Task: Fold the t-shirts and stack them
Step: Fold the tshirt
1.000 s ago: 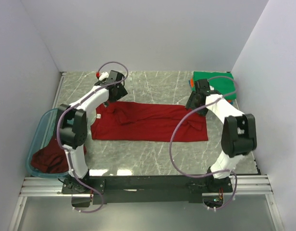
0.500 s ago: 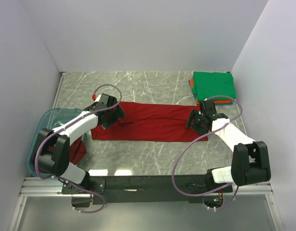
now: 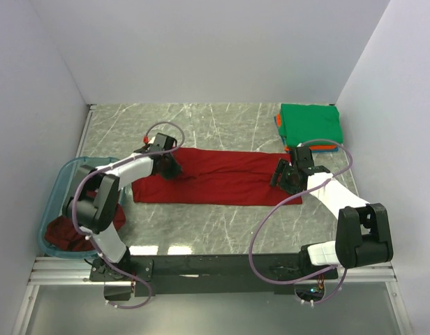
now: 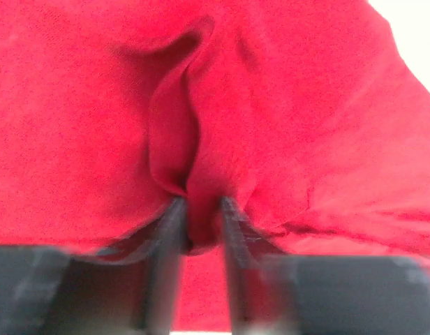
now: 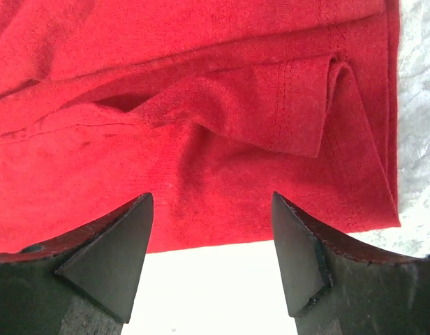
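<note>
A bright red t-shirt lies folded into a long band across the middle of the table. My left gripper is down on its left end. In the left wrist view its narrow jaws pinch a raised fold of the red cloth. My right gripper hovers at the shirt's right end. The right wrist view shows it open, with the shirt's near edge between the wide-apart fingers and nothing gripped. A folded green t-shirt tops a stack at the back right, with an orange edge under it.
A translucent blue tub stands at the left table edge with a darker maroon shirt bunched inside and draped over its rim. White walls close in the marbled table on three sides.
My left arm swung from the back of the table down onto the shirt's left end, and its jaws closed on a fold. My right gripper came from beside the green stack to the shirt's right end.
</note>
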Tool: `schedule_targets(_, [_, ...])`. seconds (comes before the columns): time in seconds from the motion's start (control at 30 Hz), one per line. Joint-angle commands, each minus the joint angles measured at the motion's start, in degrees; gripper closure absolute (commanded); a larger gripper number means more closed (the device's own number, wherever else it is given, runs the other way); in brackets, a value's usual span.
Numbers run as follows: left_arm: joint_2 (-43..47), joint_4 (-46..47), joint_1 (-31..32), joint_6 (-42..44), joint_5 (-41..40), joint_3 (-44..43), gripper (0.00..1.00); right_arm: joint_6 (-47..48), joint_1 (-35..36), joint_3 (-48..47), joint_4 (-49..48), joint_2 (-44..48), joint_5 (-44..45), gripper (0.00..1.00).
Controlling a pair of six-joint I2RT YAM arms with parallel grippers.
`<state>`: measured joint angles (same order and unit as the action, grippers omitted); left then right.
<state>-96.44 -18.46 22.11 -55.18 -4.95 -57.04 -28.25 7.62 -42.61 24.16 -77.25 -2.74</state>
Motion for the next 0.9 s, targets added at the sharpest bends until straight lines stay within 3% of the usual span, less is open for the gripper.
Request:
schedule_targets(0.0, [-2.4, 1.3, 0.2, 1.2, -0.8, -5.0, 0.76, -0.1, -0.2, 0.4, -1.6, 1.2, 1.2, 0.25])
schedule_targets(0.07, [-3.5, 0.6, 0.2, 1.6, -0.7, -7.4, 0.94, -0.2, -0.2, 0.3, -1.5, 1.6, 1.3, 0.25])
schedule_targets(0.1, [-4.5, 0.2, 0.2, 1.7, -1.1, -8.3, 0.98, -0.2, -0.3, 0.2, -1.4, 1.7, 1.2, 0.25])
schedule_targets(0.33, [-8.8, -2.1, 0.2, 4.7, -3.0, -16.3, 0.99, -0.1, -0.3, 0.0, -1.2, 1.8, 2.5, 0.25])
schedule_targets(0.47, [-12.7, -3.9, 0.2, 7.5, -1.6, -21.4, 0.95, -0.1, -0.3, -0.3, -0.9, 1.9, 2.7, 0.25])
schedule_targets(0.5, [-14.0, -4.6, 0.4, 8.3, -0.9, -22.3, 0.92, 0.1, -0.4, -0.3, -0.8, 2.0, 2.7, 0.25])
schedule_targets(0.6, [-14.7, -5.4, 0.3, 9.9, -1.6, -23.9, 0.72, 0.1, -0.5, 0.0, -0.7, 2.7, 2.7, 0.25])
schedule_targets(0.63, [-14.9, -5.9, 0.3, 10.2, -2.2, -24.5, 0.59, 0.2, -0.5, 0.0, -0.8, 3.0, 2.9, 0.25])
schedule_targets(0.8, [-16.4, -8.2, 0.3, 12.7, -5.1, -28.7, 0.41, 0.0, -0.6, -0.1, -0.4, 3.5, 4.6, 0.24])
schedule_targets(0.87, [-15.7, -8.4, 0.3, 12.8, -5.2, -28.8, 0.3, 0.0, -0.5, 0.0, -0.2, 3.8, 4.9, 0.24])
